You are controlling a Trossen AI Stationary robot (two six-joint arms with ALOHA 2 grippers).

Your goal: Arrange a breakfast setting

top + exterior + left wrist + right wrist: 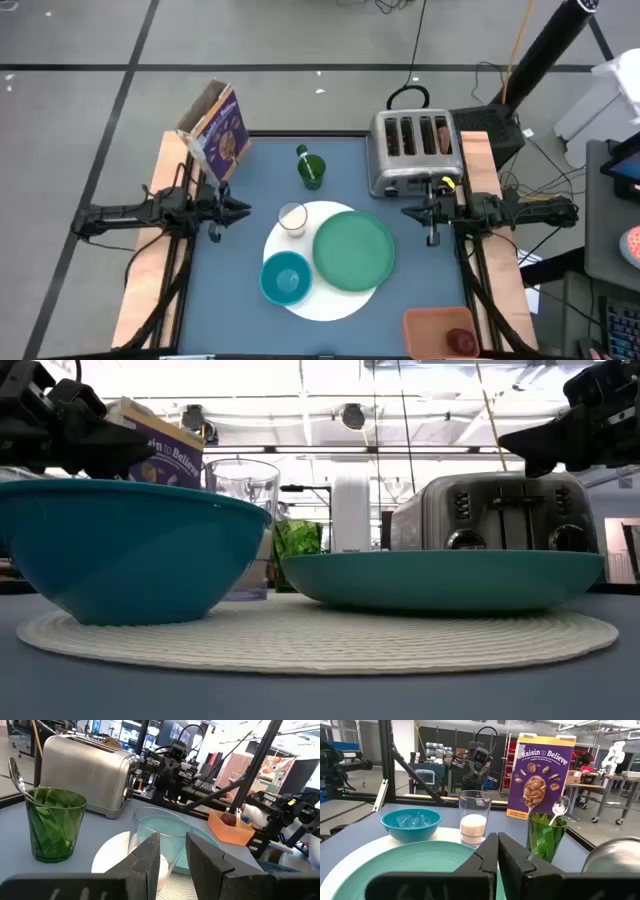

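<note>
The white round mat (330, 300) lies mid-table and bears the green plate (353, 250), the teal bowl (286, 277) and the small clear glass (292, 218), which has a little white in its bottom. Behind them the green cup (311, 170) holds the spoon (560, 807). The purple cereal box (218, 130) stands at the far left. The dark-red fruit (460, 340) lies in the orange tray. My left gripper (243, 210) hovers left of the glass, slightly open and holding nothing. My right gripper (408, 211) hovers right of the plate, shut and holding nothing.
The silver toaster (415, 150) stands at the far right, just behind my right gripper, with something brown in its slots (440, 135). The orange-pink tray (435, 325) sits at the near right corner. Bare blue table shows at the near left (215, 300).
</note>
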